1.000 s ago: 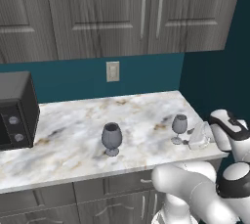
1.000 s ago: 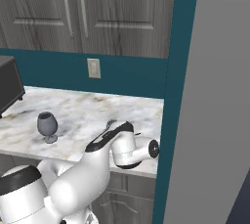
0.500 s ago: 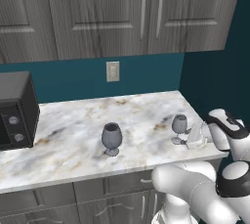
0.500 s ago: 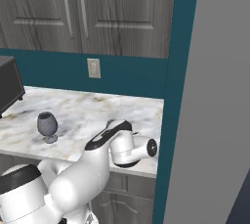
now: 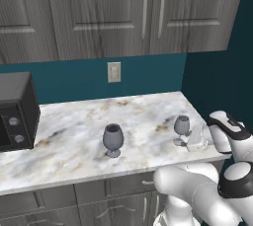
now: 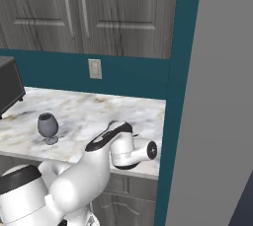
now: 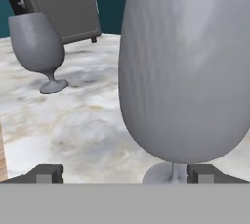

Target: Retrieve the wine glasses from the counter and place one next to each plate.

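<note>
Two smoky grey wine glasses stand upright on the marble counter [image 5: 74, 146]. The wider one [image 5: 112, 139] is mid-counter, also visible as the glass [image 6: 48, 127] and far off as the glass [image 7: 38, 47]. The narrower glass [image 5: 182, 129] stands near the counter's right end. My gripper [image 5: 196, 139] hovers just right of it, low over the counter, jaws open. In the hand view this glass [image 7: 188, 71] looms close, its stem just inside the right fingertip [image 7: 205, 173], while the gripper [image 7: 125, 175] holds nothing. The plates are out of view.
A black microwave [image 5: 15, 111] sits at the counter's left end, seen behind the far glass as the microwave [image 7: 58, 3]. Dark grey wall cabinets [image 5: 123, 13] hang above. A teal wall [image 6: 173, 87] bounds the counter's right end.
The hand has edged slightly closer to the right-hand glass. Both glasses stand where they were.
</note>
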